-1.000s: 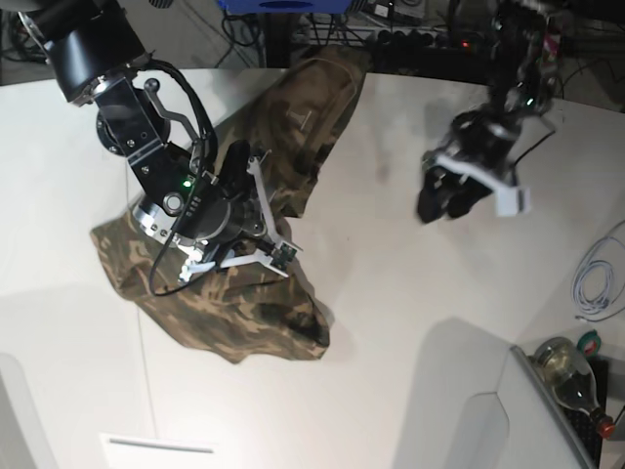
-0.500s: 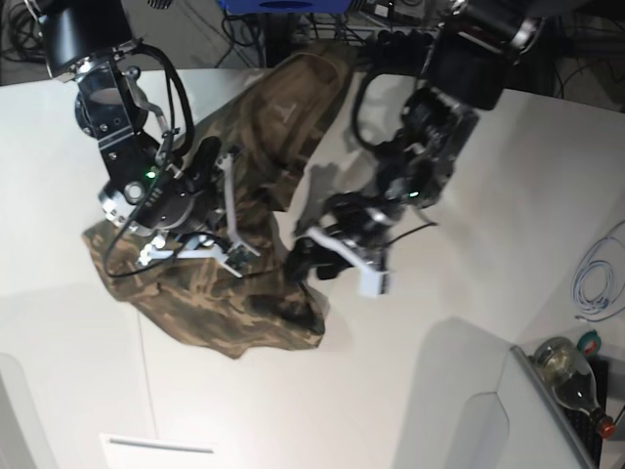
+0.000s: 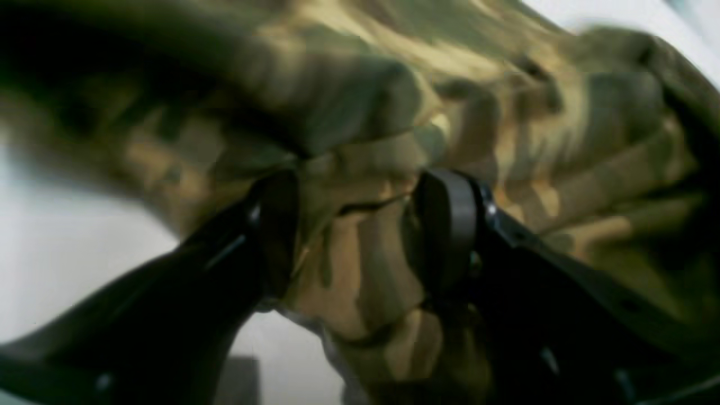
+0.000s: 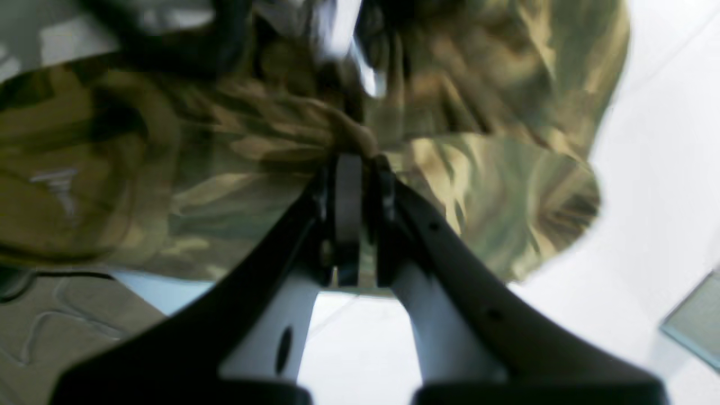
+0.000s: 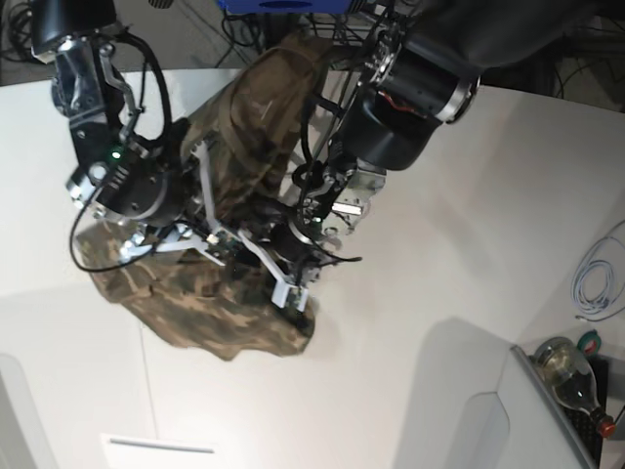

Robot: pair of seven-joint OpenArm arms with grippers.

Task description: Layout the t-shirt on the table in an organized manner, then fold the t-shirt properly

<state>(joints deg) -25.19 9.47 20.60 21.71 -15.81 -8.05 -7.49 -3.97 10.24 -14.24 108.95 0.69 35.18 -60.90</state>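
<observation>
Base view showing shirt (image 5: 220,293) bunched left of centre on table (image 5: 469,244); right gripper (image 4: 353,185) pinching a shirt fold, jaws pressed together; left gripper (image 3: 360,225) straddling cloth, jaws half spread; risking slipping and tangling while pulling apart.

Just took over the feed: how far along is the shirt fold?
Early. Done: nothing; the camouflage t-shirt lies crumpled on the white table. In hand: right gripper shut on a cloth bunch, left gripper straddling a fold. Left: spreading flat, all folding.
</observation>
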